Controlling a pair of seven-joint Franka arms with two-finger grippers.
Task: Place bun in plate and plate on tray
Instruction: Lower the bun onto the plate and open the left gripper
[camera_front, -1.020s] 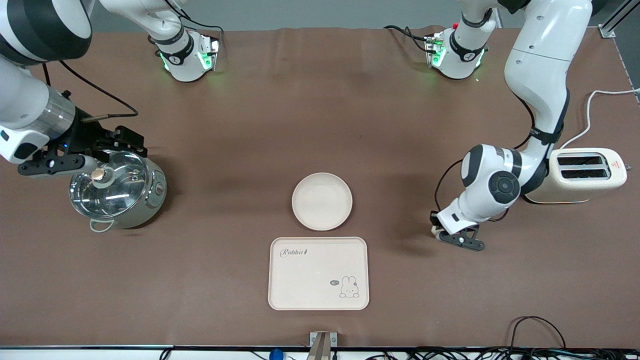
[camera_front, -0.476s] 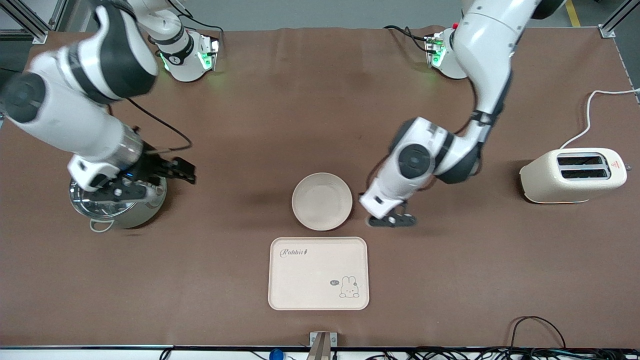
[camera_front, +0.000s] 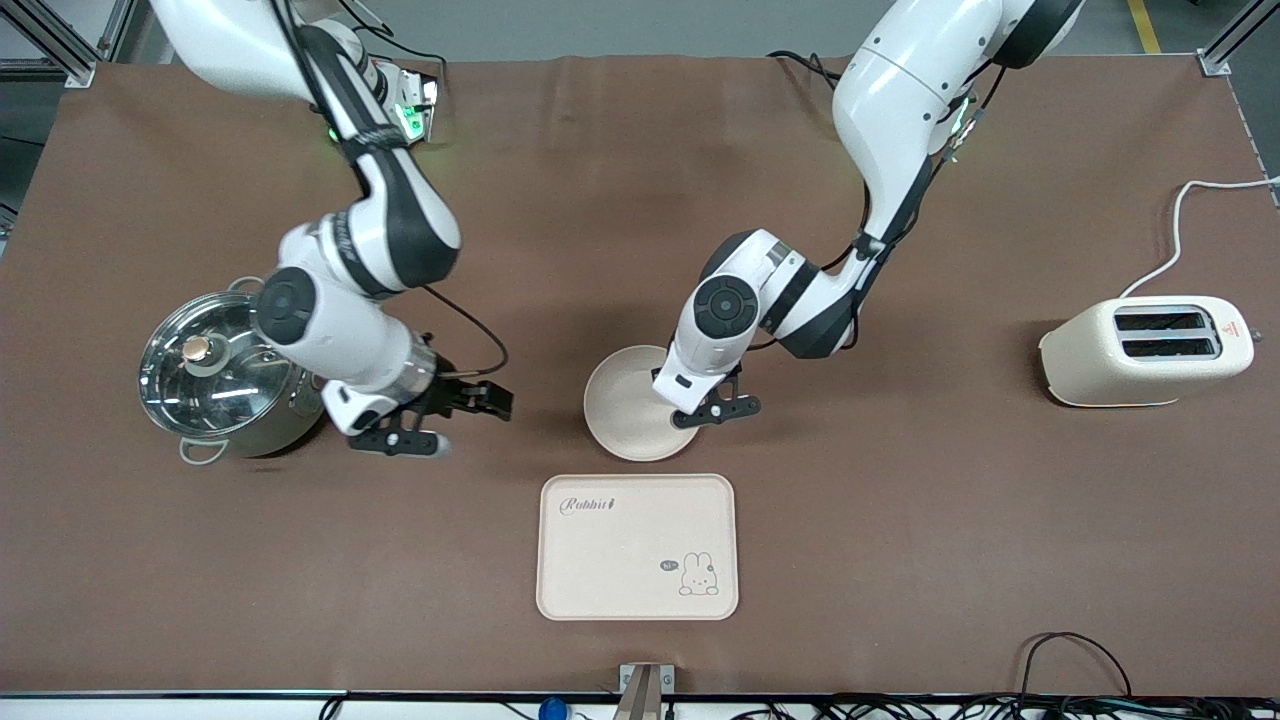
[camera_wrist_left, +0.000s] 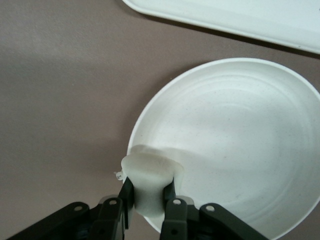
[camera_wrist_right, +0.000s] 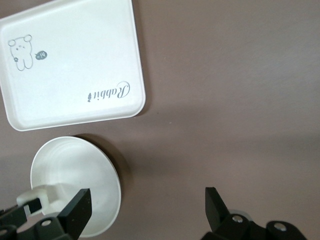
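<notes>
Tray (camera_front: 637, 546), cream rectangular plastic with rounded corners, "Rabbit" lettering and a small rabbit drawing: nearest the front camera, bare, unmoved over the last second. I count it as waiting for the final step.

Plate (camera_front: 628, 410), round cream-white shallow dish with a raised rim: just beside the tray's farther edge, not touching it, same spot as a second ago, nothing yet resting in it.

Bun (camera_wrist_left: 148, 184), small cream-white puck-shaped piece of bread: clamped in the left claw (camera_front: 706, 413), over the plate's rim on the side toward the left arm's end of the surface. In the left wrist view the two dark fingers pinch it from either side, closed only to the bun's width, and the bun hangs partly over the dish and partly over the brown surface (camera_front: 900, 560).

Change logged: a second ago the left claw was down near the cream two-slot toaster (camera_front: 1146, 352); it has since swept across to the plate. I judge the carry nearly done; a little more travel toward the dish's middle, then release.

Right claw (camera_front: 432, 418): fingers spread wide, holding nothing, high over the surface between the lidded steel pot (camera_front: 226, 374) and the plate. It has come away from the pot lid's glass top; I read it as staging for the plate.
</notes>
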